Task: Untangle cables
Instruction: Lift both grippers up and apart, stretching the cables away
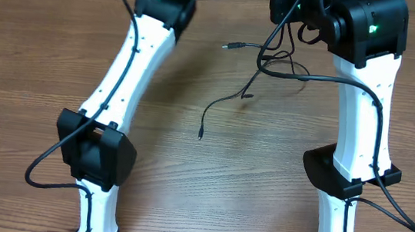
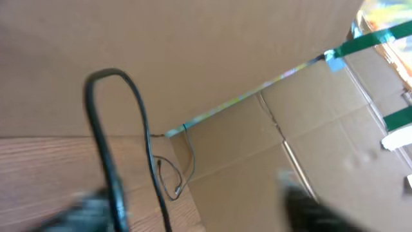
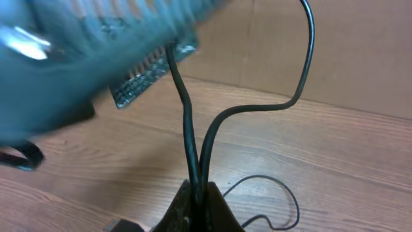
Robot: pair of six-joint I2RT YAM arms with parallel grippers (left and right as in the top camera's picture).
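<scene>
My right gripper [image 3: 196, 207] is clenched on the cables [image 3: 188, 129]. Two black strands rise nearly upright out of its closed tips. One runs on into a blurred shape [image 3: 71, 58] above, and the other arches off to the right. My left gripper [image 2: 196, 207] looks released, with its fingers [image 2: 87, 209] wide apart, though that view is smeared, so I say so with caution. One cable arches up between them, and I can't tell whether it touches either. Overhead, the rest of the bundle lies on the desk [image 1: 183, 198] between the arms. A silver-tipped plug [image 1: 230, 46] points toward the left arm. A loose tail [image 1: 216, 103] runs diagonally, its end toward the near edge. Cardboard [image 2: 193, 51] stands behind the desk.
</scene>
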